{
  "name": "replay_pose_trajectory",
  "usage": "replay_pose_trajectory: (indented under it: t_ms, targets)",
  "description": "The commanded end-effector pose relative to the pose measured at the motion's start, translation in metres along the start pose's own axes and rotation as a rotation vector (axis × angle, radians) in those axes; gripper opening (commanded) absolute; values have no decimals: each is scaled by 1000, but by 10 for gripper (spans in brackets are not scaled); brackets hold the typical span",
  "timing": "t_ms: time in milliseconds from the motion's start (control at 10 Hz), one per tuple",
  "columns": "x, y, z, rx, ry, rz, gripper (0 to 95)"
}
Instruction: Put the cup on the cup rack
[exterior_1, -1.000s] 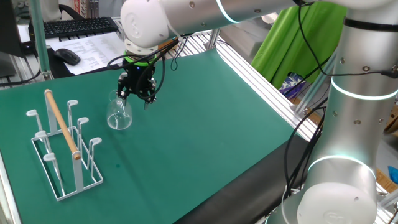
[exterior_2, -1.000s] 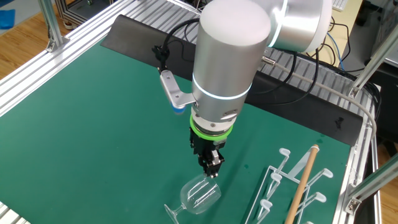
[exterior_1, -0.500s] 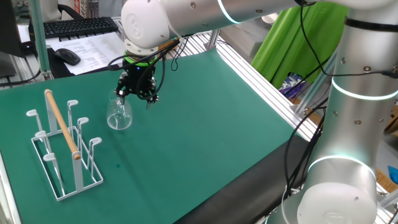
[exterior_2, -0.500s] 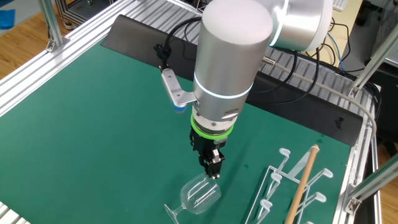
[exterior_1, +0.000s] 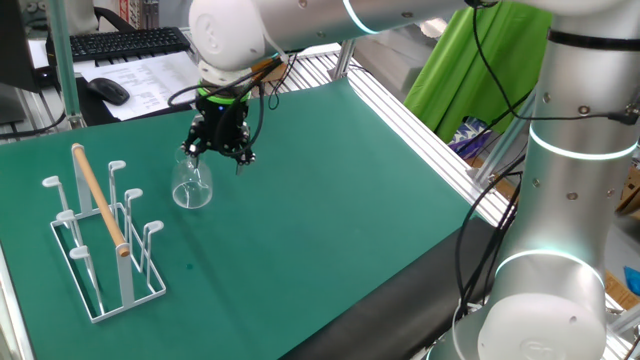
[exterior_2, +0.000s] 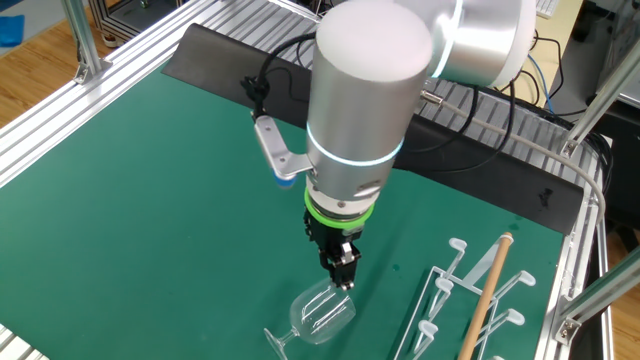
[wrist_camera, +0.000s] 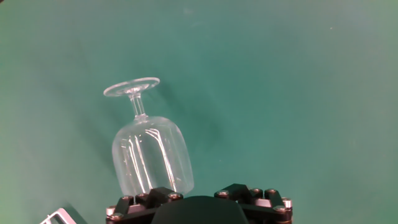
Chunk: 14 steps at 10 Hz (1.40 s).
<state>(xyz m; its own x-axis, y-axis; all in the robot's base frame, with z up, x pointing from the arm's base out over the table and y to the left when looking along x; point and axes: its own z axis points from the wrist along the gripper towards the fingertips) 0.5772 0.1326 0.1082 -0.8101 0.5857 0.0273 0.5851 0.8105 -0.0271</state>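
The small clear stemmed glass cup (exterior_1: 192, 184) lies on its side on the green table mat (exterior_1: 330, 200), bowl toward the arm, round foot pointing away. Just above its bowl hangs the black two-finger gripper (exterior_1: 220, 150), pointing straight down, jaws spread and holding nothing. The white wire cup rack (exterior_1: 100, 245) with its light wooden rod handle stands near, apart from the cup.
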Motion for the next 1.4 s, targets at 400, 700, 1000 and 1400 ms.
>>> replay_pose_trajectory:
  t_ms: [400,700,1000,1400]
  targets:
    - [0,-1,0,5,96,-125,760]
    - [0,-1,0,17,88,-174,760]
    - [0,-1,0,18,76,-131,950]
    - [0,-1,0,47,59,-121,950]
